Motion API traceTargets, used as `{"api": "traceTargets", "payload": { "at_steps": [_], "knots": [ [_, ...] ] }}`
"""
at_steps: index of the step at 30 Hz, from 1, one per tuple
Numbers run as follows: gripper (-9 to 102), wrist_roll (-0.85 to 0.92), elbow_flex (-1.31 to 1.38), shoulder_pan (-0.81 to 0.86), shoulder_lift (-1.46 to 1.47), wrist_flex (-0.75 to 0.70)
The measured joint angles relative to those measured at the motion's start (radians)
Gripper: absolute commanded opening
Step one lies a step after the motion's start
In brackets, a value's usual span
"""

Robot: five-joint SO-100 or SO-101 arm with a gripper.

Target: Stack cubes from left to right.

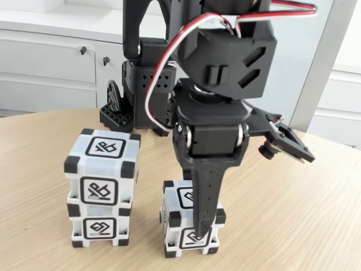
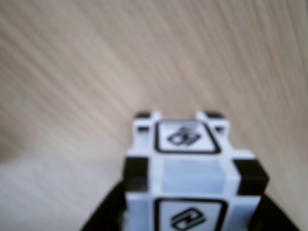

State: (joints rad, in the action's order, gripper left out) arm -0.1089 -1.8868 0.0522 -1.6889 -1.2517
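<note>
A black robot arm stands on a pale wooden table. Three white plastic cubes with black corner blocks carry a black-framed glyph on each face. In the fixed view, two are stacked at the near left: the upper cube sits on the lower cube. Just right of them the third cube rests on the table, the gripper clasping it, one finger down its near face. The wrist view shows this cube, slightly blurred, between dark fingers.
</note>
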Motion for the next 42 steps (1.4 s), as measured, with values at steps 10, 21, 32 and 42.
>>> {"api": "traceTargets", "payload": {
  "at_steps": [10,21,32,42],
  "knots": [
    [14,0.046,0.0,0.0,-0.267,-0.008],
    [14,0.109,-0.002,0.0,-0.537,-0.009],
    [14,0.155,-0.002,0.003,-0.681,-0.149],
    [13,0.156,0.005,0.005,-0.79,-0.183]
  ]
}}
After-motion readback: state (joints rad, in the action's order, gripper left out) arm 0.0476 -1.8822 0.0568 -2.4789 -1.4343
